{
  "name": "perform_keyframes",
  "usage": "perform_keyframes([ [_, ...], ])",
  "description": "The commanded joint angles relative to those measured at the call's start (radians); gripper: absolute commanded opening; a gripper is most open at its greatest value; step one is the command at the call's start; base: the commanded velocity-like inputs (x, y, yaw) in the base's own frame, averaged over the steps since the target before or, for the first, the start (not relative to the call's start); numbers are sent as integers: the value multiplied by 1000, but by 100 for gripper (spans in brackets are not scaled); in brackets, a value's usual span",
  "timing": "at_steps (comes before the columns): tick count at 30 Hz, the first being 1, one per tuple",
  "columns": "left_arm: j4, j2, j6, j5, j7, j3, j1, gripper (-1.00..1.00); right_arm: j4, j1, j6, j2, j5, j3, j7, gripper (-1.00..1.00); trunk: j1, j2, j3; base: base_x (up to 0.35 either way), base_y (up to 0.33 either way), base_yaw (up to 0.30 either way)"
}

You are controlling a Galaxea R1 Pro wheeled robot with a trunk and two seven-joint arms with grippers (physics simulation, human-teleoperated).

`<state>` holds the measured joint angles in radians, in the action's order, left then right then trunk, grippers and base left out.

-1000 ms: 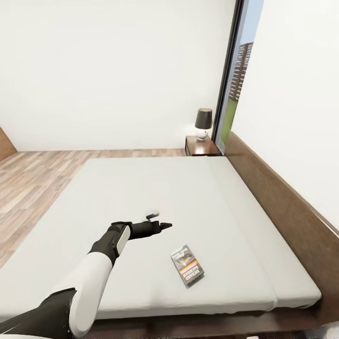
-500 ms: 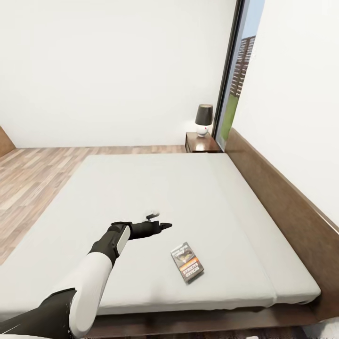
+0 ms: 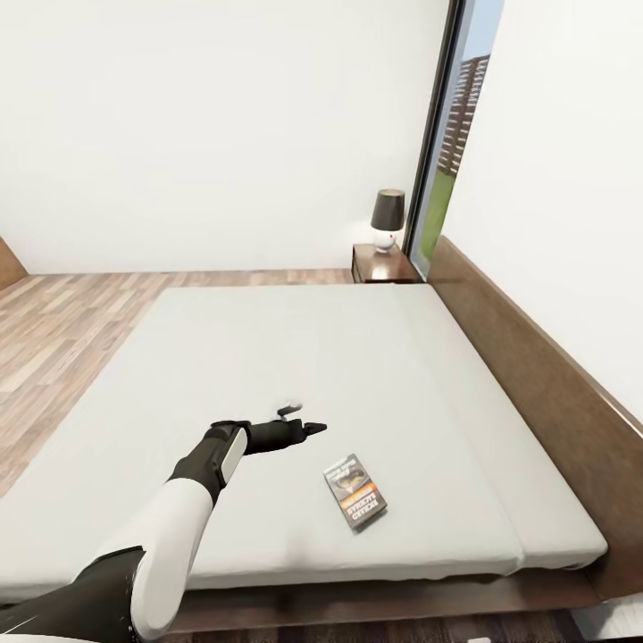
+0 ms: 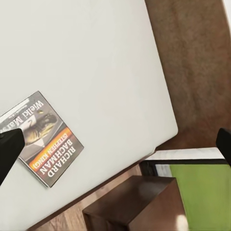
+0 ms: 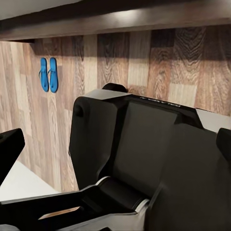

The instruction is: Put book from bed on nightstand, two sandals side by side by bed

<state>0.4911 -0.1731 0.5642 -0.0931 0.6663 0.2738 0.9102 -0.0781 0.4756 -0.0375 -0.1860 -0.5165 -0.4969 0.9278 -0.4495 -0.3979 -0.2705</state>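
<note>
Hovering over the bed, left pincer had jaws spread, empty, just beside the book lying flat near the near side edge. Best approach: swing over the book, drop straight, pinch across its narrow width. Sandals lay paired on the floor; right pincer's jaws stood apart.

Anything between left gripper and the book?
Nothing: in the head view, only bare mattress separates the left gripper from the book.
</note>
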Motion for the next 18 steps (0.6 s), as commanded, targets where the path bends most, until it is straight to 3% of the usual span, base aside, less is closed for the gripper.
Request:
perform_keyframes([
  [1, 1, -1, 6, -10, 7, 8, 1, 100, -3, 1, -4, 0, -8, -8, 5, 100, -1, -2, -4, 0, 0, 0],
  [18, 1, -1, 6, -10, 7, 8, 1, 100, -3, 1, -4, 1, -7, -8, 5, 100, -1, -2, -30, 0, 0, 0],
])
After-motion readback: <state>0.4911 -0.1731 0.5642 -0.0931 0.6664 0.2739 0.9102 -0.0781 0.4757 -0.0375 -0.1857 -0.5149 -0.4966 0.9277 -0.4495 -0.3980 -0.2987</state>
